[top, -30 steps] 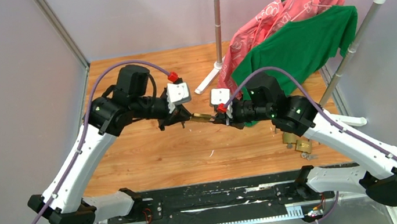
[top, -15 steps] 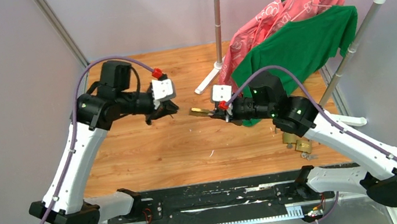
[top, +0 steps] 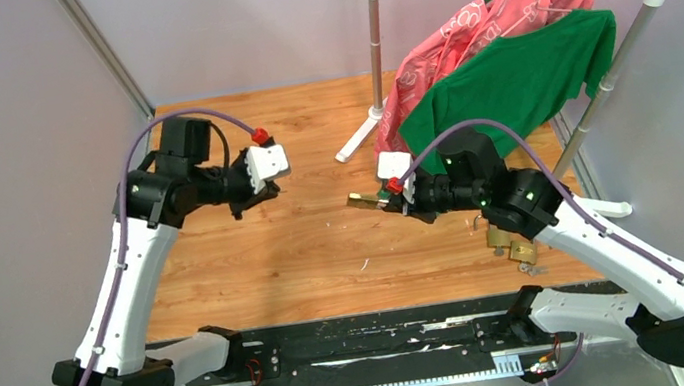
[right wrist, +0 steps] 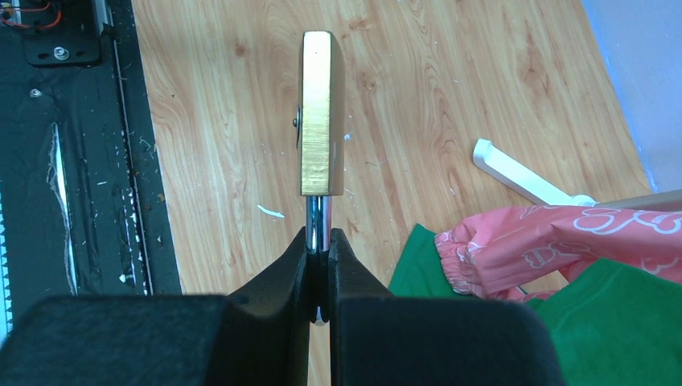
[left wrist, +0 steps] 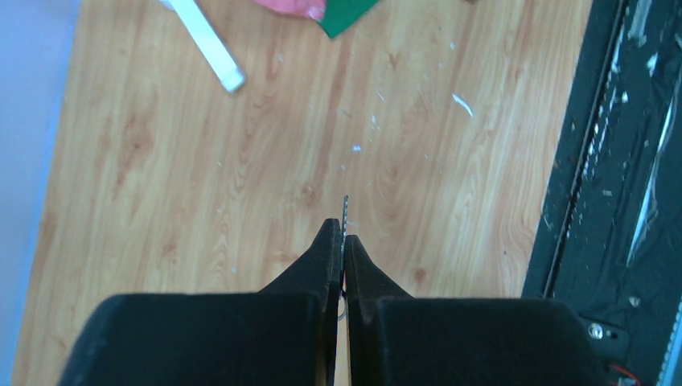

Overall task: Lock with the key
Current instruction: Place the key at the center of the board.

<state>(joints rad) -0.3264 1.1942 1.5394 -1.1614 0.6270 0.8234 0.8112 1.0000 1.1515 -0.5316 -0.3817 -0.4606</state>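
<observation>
Right wrist: right end effector [right wrist: 320, 235] clamps brass padlock [right wrist: 318, 112] by shackle [right wrist: 318, 211], left end effector [left wrist: 342, 233] pinches key [left wrist: 345, 213].

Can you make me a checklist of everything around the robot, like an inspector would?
Surface: wooden tabletop, speckled with small white flecks.
Job's things: brass padlock held up off the table; key, only its thin edge showing. The two are apart.
Clutter: spare padlocks lying beside the right arm.
Grippers: left gripper shut on the key; right gripper shut on the padlock's shackle.
Cables: purple cables loop over each arm, snagged on nothing seen.
Surroundings: clothes rack with a pink shirt and a green shirt hanging on it.
</observation>
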